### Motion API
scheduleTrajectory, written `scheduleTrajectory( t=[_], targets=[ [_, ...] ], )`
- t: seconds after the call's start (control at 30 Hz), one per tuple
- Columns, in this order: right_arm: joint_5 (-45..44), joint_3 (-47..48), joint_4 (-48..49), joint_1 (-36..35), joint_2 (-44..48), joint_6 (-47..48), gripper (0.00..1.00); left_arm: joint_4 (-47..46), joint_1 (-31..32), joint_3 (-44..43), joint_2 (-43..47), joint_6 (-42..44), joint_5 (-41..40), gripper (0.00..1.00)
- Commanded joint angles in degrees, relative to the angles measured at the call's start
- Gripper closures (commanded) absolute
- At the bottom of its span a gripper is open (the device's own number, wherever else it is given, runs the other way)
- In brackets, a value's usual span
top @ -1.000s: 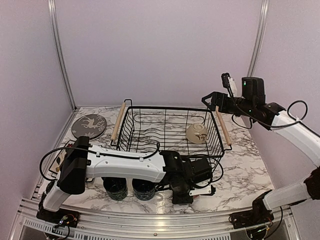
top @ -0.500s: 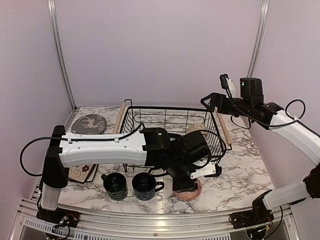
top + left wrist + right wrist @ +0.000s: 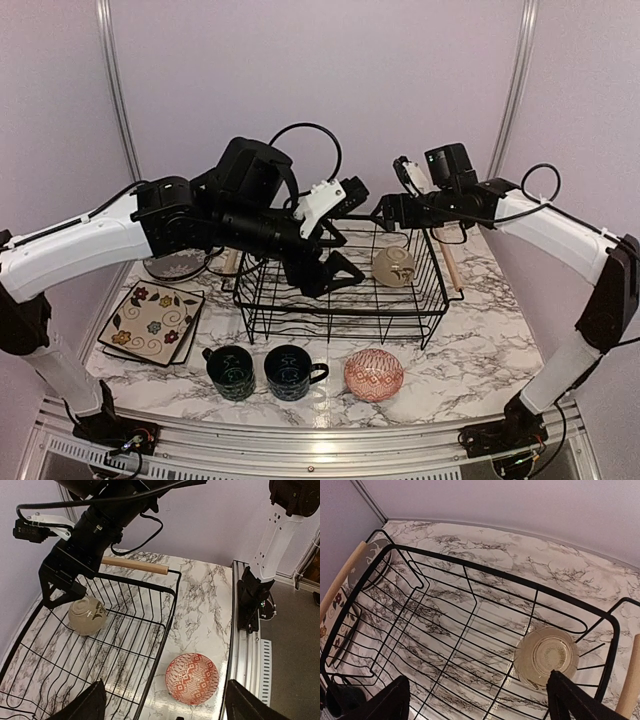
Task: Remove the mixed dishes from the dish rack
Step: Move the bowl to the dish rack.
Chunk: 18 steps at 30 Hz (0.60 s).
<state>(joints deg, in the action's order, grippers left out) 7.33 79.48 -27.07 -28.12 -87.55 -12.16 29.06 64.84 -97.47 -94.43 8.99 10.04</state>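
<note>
The dish rack [image 3: 340, 300], a black wire basket with wooden handles, holds only a beige bowl [image 3: 394, 266] lying bottom up at its right end [image 3: 546, 656]. My left gripper [image 3: 330, 280] hangs open above the rack's middle, holding nothing. My right gripper [image 3: 385, 214] is open over the rack's back right, above the beige bowl [image 3: 86, 615]. In front of the rack on the table stand a red-patterned bowl [image 3: 374, 374], also in the left wrist view [image 3: 192, 678], and two dark mugs [image 3: 231, 372] [image 3: 291, 370]. Square floral plates [image 3: 152, 322] lie at the left.
A grey deer plate [image 3: 170, 265] lies behind the floral plates, mostly hidden by my left arm. The rack's right wooden handle [image 3: 447, 262] runs under my right arm. Purple walls close the back and sides. A metal rail [image 3: 245, 655] edges the table front.
My left arm rose from the table front, leaving the red-patterned bowl there, and swung back over the rack with its jaws opening. My right arm moved left over the rack.
</note>
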Motion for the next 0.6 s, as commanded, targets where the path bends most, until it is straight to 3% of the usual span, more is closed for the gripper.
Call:
scheduleTrajectory(
  t=[0.0,0.2,0.57],
  targets=[
    [-10.4,9.2,-12.0,-2.6,-9.7,1.1,0.08,-11.8,-3.2,7.1,6.8,-7.1,-6.1,0.08],
    [-12.7,13.4,-15.9,-2.7,-19.0,-2.0,0.08,-17.3,-6.2,14.4,13.4,-12.2,-22.0,0.01],
    [-13.9,13.2,-11.7,-2.5,-23.7,-2.1,0.08,-22.5,-9.5,21.8,18.4,-15.1,-24.5,0.01]
  ],
)
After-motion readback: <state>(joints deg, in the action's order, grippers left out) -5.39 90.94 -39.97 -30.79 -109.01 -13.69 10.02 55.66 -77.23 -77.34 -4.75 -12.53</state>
